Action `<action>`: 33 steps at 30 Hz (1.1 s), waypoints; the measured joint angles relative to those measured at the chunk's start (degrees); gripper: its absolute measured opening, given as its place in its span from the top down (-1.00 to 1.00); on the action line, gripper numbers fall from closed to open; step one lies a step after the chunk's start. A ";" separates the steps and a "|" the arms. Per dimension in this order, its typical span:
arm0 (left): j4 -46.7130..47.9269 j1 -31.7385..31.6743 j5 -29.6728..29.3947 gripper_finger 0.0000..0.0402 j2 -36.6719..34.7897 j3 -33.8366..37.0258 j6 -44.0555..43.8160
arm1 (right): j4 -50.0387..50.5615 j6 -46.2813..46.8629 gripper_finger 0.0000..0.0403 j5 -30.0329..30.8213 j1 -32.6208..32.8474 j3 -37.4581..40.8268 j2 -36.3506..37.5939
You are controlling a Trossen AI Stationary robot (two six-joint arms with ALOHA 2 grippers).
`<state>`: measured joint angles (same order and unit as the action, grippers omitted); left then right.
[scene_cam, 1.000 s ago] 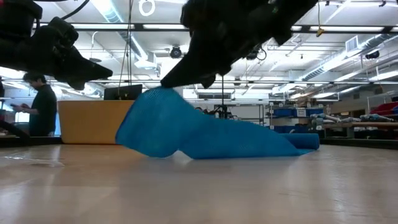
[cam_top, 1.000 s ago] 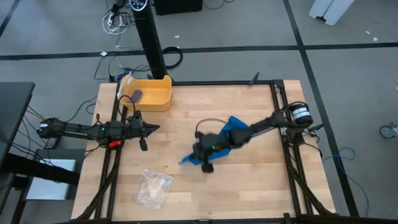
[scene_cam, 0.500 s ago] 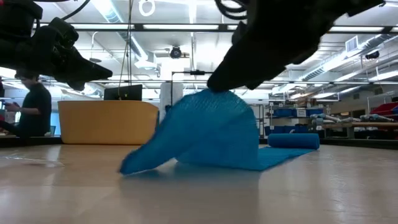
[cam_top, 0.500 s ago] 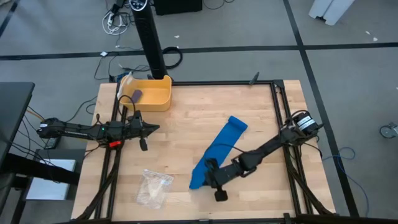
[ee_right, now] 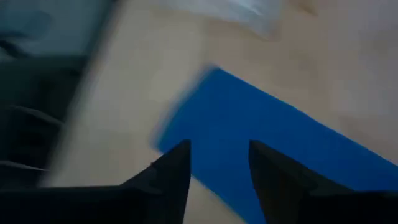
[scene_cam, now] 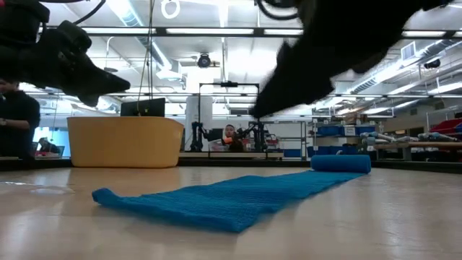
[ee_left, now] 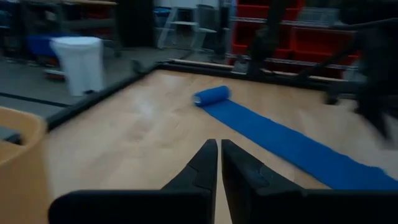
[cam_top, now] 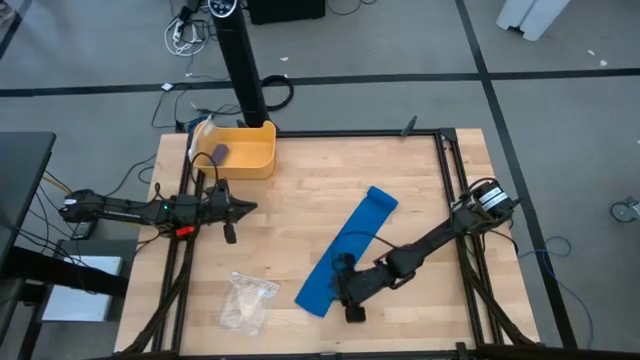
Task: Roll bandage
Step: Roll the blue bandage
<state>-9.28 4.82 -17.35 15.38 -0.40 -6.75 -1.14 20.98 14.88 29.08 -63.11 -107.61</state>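
The bright blue bandage (cam_top: pixel 345 245) lies flat as a long slanting strip on the wooden table, with a small rolled end (scene_cam: pixel 341 162) toward the far right and its loose end (cam_top: pixel 312 298) toward the near edge. My right gripper (ee_right: pixel 217 158) hovers open just above the loose end, its fingers above the strip and clear of it. My left gripper (ee_left: pixel 219 155) waits shut over the table's left side (cam_top: pixel 232 210), pointing toward the bandage.
A yellow bin (cam_top: pixel 242 150) holding a small dark purple block (cam_top: pixel 218 153) stands at the far left. A clear crinkled plastic bag (cam_top: pixel 248 300) lies near the front, left of the bandage. A person (scene_cam: pixel 16 123) stands in the room beyond the table.
My right gripper has drawn the bandage's loose end toward the table's near edge, then opened and let it go. The strip, humped up under the gripper before, has spread out and dropped flat. Its rolled far end has stayed in place.
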 joint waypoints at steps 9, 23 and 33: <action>-0.15 0.02 3.98 0.85 0.00 0.00 -1.26 | 36.94 15.99 0.73 24.55 -2.66 -0.47 1.32; -0.33 0.02 3.89 0.85 0.01 0.00 -2.97 | 44.64 58.85 0.85 31.71 -2.32 23.26 19.02; -0.51 0.01 3.72 0.85 0.02 0.00 -5.93 | 21.00 66.49 0.63 41.82 -0.86 38.59 25.33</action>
<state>-9.79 4.83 -13.63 15.39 -0.40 -12.68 19.86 87.47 56.70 28.22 -24.52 -82.28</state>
